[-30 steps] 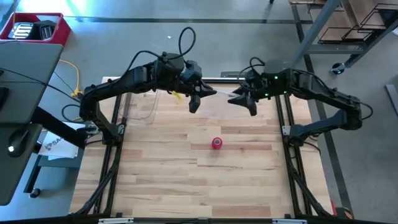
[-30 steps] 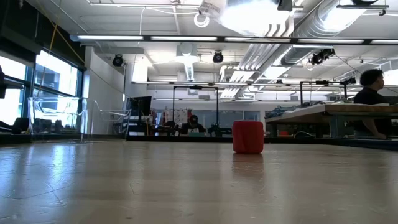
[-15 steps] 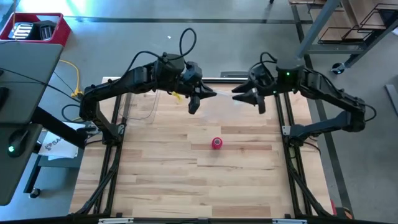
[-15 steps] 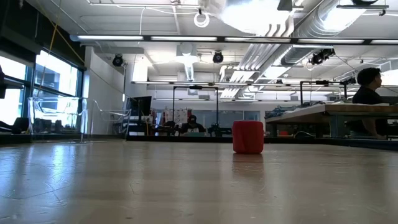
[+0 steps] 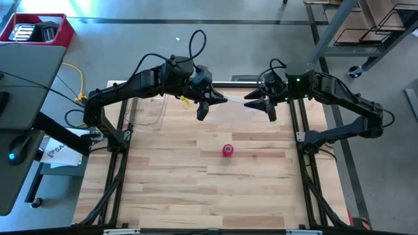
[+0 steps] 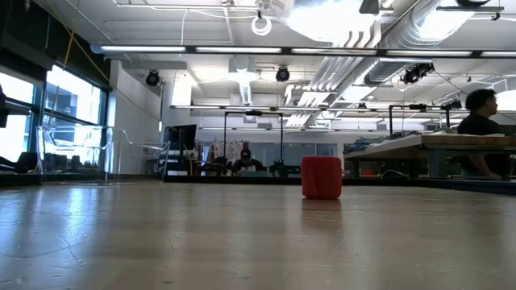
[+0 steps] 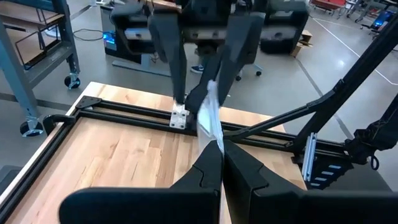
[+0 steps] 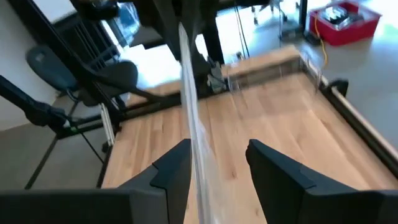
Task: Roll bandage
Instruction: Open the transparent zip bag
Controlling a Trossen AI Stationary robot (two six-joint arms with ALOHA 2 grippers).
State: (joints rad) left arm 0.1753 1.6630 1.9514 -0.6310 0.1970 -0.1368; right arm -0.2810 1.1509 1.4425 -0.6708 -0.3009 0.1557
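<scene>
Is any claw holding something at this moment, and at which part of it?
The left claw is shut on one end of the clear plastic bag. The right claw is open around its other end, not gripping. The rolled bandage lies untouched on the table.

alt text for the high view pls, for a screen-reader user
Seen from above, a rolled red bandage stands alone mid-table. Both arms hang over the far edge: the left gripper shut on a clear plastic bag, the right gripper open at the bag's other end.
</scene>
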